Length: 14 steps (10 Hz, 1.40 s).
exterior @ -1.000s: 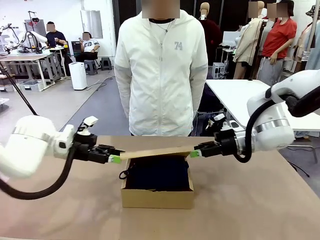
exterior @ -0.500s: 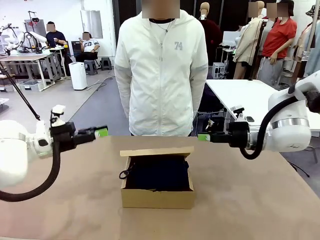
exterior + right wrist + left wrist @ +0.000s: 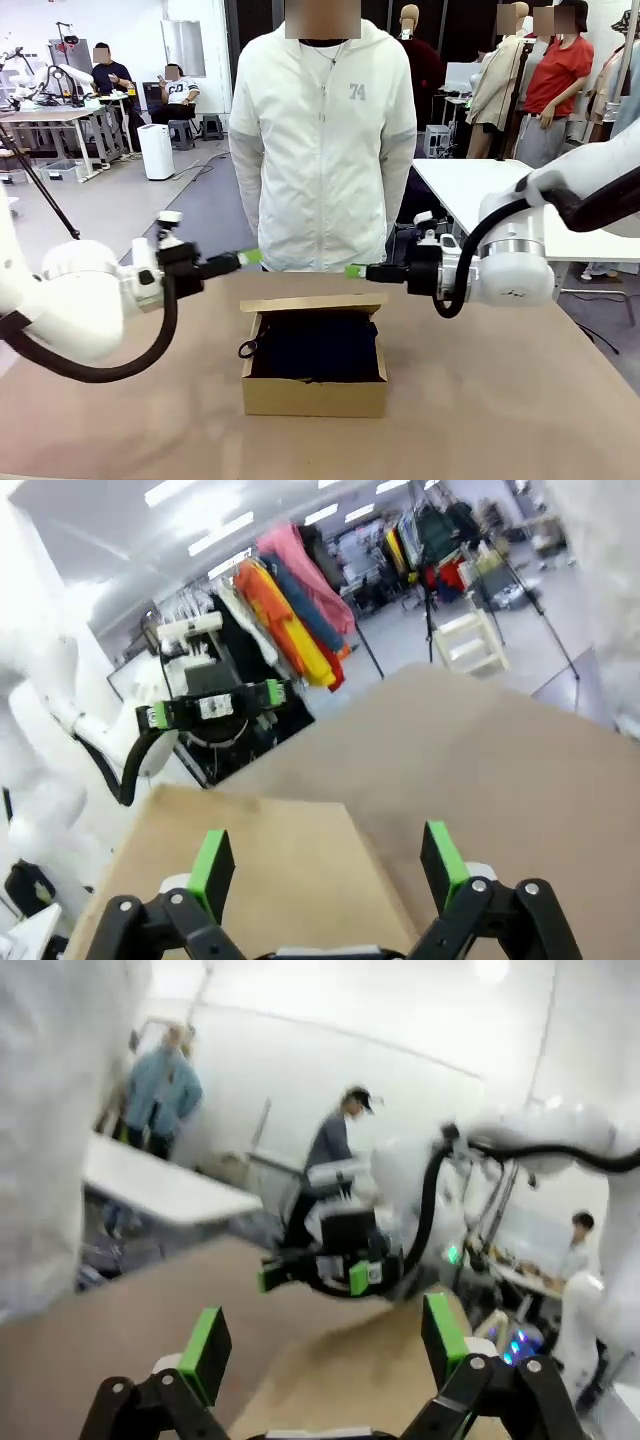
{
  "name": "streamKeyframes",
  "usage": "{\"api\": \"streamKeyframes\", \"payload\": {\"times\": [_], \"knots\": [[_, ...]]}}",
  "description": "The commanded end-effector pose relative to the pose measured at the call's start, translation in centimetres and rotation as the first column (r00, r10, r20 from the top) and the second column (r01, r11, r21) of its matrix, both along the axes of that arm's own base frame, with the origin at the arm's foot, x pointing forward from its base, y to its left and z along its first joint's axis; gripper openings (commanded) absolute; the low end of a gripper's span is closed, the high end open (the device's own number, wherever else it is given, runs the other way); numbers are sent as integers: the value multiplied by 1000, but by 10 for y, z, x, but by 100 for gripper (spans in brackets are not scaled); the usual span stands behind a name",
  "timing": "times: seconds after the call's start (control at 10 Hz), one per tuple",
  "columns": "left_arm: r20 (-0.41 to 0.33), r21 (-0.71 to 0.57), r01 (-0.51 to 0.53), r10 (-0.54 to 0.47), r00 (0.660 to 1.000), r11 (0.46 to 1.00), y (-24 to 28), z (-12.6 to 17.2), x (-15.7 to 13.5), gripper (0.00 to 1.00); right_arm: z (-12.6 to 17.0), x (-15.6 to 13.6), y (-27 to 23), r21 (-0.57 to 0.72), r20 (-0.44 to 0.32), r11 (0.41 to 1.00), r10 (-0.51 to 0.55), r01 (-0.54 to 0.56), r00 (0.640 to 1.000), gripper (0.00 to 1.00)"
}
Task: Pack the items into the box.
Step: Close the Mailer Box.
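Both end effectors hang spread and empty — the left end effector (image 3: 243, 258) and the right end effector (image 3: 356, 270) face each other just above and beyond the box (image 3: 315, 395), likely lined up on its half-raised flap lid (image 3: 314, 303). Below them, the navy pouch (image 3: 315, 348) already fills the box on the desk (image 3: 500, 400).
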<state>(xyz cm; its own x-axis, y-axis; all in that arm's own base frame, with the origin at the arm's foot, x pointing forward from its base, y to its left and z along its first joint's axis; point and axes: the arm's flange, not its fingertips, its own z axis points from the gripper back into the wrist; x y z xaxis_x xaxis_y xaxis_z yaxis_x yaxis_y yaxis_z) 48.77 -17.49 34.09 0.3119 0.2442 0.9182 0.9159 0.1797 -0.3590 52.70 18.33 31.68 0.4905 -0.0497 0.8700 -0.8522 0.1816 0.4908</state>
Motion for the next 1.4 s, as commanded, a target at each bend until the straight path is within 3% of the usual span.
{"api": "streamKeyframes", "payload": {"times": [0.0, 0.2, 0.5, 0.8, 1.1, 1.3], "knots": [[-82, 207, 247, -235, 968, 946, -21, -6, 13, 100, 1, -14, 11, -193, -20, 977, 87, -89, 996, 100], [-101, 307, 354, -340, 935, 883, -40, -20, 11, 100, -5, -38, 14, -306, -2, 945, 120, -115, 993, 100], [-111, 452, 406, -401, 909, 794, -53, -30, 6, 100, -22, -64, 24, -441, 45, 894, 115, -84, 992, 100], [-121, 566, 399, -406, 906, 722, -54, -55, 5, 100, -41, -61, 29, -487, 71, 872, 88, -42, 994, 100], [-219, 601, 449, -403, 888, 662, -56, -70, 8, 100, -39, -54, 26, -527, 92, 848, 129, -62, 987, 100], [-198, 585, 442, -408, 891, 680, -56, -69, 9, 100, -37, -53, 22, -483, 94, 872, 148, -85, 985, 100]]}}
